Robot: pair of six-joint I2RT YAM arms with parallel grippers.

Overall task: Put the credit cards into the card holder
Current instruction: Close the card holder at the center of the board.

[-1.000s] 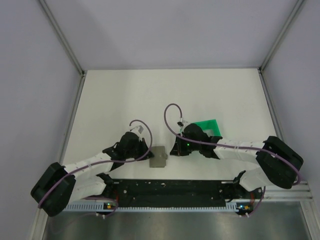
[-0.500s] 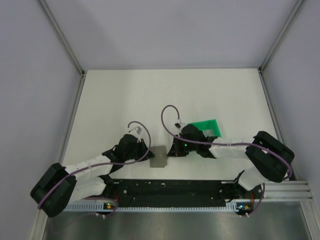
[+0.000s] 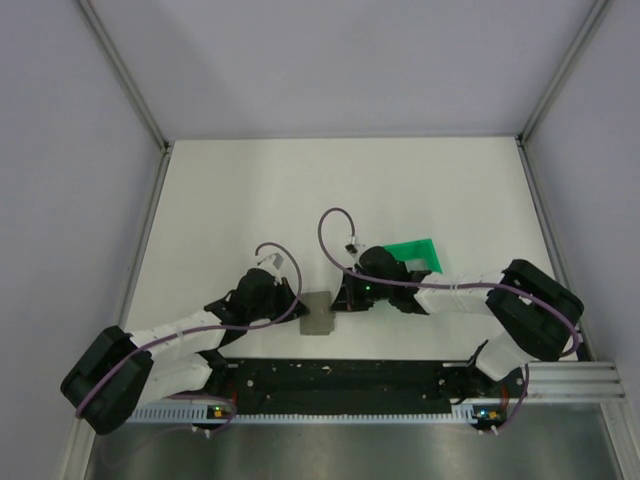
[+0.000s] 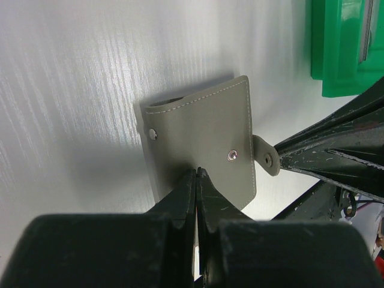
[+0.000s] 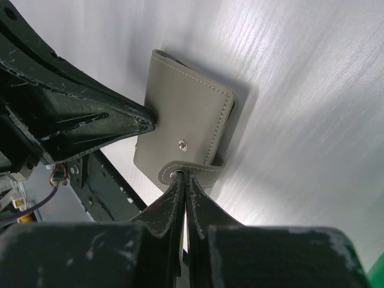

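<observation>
Right gripper (image 5: 182, 180) slid left, clenched at the flat grey stitched card holder's (image 4: 201, 144) strap (image 5: 195, 170); clenched left gripper (image 4: 197, 175) pins it; fold strap shut gently.

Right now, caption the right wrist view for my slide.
Closed right end effector at the card holder's strap tab; left end effector at opposite edge.

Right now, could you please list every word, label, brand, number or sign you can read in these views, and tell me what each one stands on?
No text can be read anywhere.
The card holder shows only stitching and metal snaps, no print.
The green frame is plain, and only a blank sliver of the grey card in it shows.
Any marks on the rail at the arms' bases are too small to read.
</observation>
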